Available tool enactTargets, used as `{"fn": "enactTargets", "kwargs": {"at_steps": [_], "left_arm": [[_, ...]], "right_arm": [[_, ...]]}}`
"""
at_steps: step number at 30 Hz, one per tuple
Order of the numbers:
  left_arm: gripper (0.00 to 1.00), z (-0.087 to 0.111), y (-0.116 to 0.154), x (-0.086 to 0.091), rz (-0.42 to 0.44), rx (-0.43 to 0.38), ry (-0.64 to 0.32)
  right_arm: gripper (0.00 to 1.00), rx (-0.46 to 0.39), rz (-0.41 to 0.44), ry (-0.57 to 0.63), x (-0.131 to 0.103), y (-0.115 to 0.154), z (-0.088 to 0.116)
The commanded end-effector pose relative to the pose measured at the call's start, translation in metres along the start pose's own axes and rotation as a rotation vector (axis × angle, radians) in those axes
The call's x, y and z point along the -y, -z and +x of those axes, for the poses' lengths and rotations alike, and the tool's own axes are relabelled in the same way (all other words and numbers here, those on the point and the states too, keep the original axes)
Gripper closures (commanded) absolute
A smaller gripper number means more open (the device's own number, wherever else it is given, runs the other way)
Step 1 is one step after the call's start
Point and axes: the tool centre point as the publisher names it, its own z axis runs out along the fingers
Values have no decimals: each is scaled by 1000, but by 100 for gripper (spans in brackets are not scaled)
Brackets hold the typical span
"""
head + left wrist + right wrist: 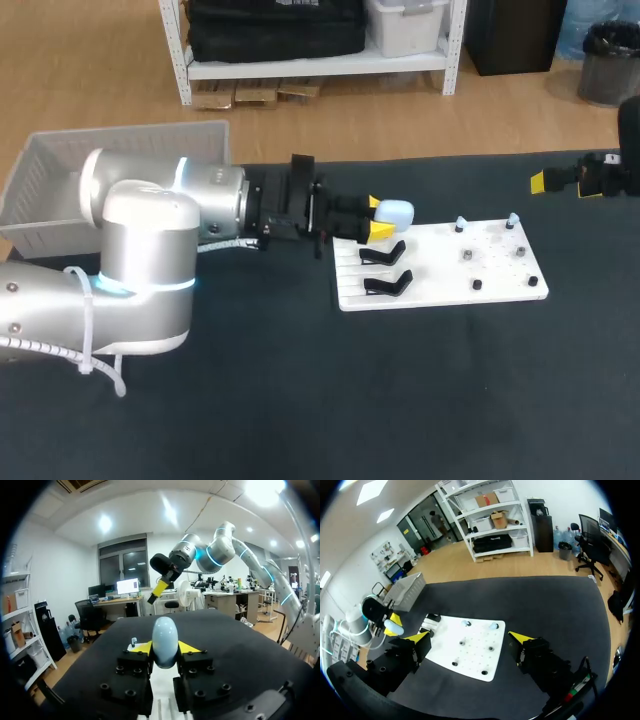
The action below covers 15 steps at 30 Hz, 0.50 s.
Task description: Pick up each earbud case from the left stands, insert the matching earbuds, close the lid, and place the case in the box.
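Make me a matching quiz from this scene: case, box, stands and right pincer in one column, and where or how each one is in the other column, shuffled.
Things
1. case
2. box
3. stands
4. right pincer

Place or state
A. open, holding nothing
B. black, on the white board
C. gripped between the left pincer's fingers
D. white, at the table's far left, behind the left arm

Pairs: 1-C, 2-D, 3-B, 4-A
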Motion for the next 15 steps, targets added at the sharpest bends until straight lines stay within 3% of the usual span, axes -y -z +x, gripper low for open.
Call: {"fn": "enactTargets", "kwargs": {"at_steps": [1, 7, 15], "left_arm": [[100, 2, -5, 7, -33, 33, 0], [100, 1, -10, 11, -36, 68, -14], [100, -1, -12, 10, -42, 94, -24]], "right_arm": [[0, -1, -2, 1, 1, 0, 0], [0, -18, -23, -4, -1, 0, 5], [0, -56, -99, 85, -47, 16, 22]]}}
